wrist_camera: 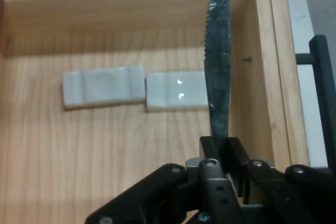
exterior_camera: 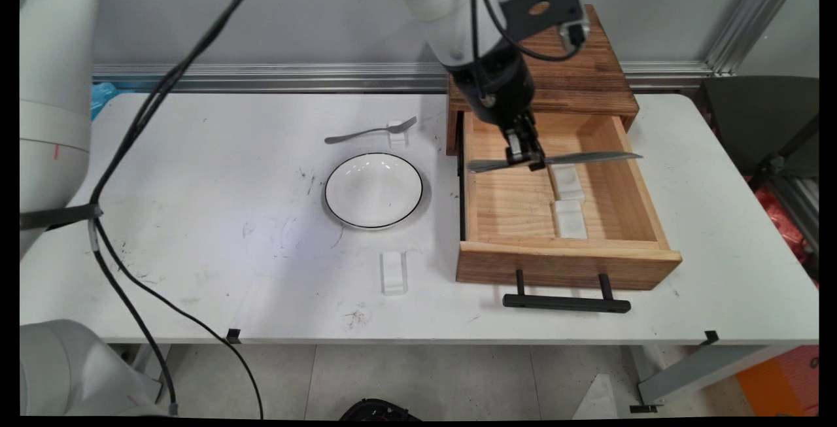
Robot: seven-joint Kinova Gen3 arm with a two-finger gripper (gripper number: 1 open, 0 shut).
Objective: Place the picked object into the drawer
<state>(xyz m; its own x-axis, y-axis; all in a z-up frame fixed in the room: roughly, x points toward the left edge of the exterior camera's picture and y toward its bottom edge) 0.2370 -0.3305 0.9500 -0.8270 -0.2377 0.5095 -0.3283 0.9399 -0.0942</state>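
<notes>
A white table (exterior_camera: 196, 218), scuffed with dark marks, stands before a pale grey wall with an aluminium rail along its foot. Toward the left of the things on it, a fork (exterior_camera: 370, 131) lies with its tines propped on a small clear rest (exterior_camera: 397, 133), handle pointing left. Just in front of it sits a white plate with a thin black rim (exterior_camera: 373, 190), and nearer the front edge lies another clear rest (exterior_camera: 394, 272), well apart from the plate. To the right stands a wooden drawer unit (exterior_camera: 588, 67) with its drawer (exterior_camera: 569, 263) pulled out toward the near side, a black bar handle (exterior_camera: 566, 301) on its front. On the drawer floor two white rests (exterior_camera: 567, 201) lie end to end, almost touching. Above them the black gripper (exterior_camera: 526, 157) hangs over the back half of the open drawer, its fingers clamped on a table knife (exterior_camera: 588, 158). The knife is held level, clear of the drawer floor, its long axis running left to right across the drawer; the handle end points left and the blade tip reaches right, over the drawer's right wall. In the hand view the serrated blade (wrist_camera: 219, 66) rises straight up from between the closed fingers (wrist_camera: 209, 150), crossing one end of the nearer rest (wrist_camera: 176, 91).
</notes>
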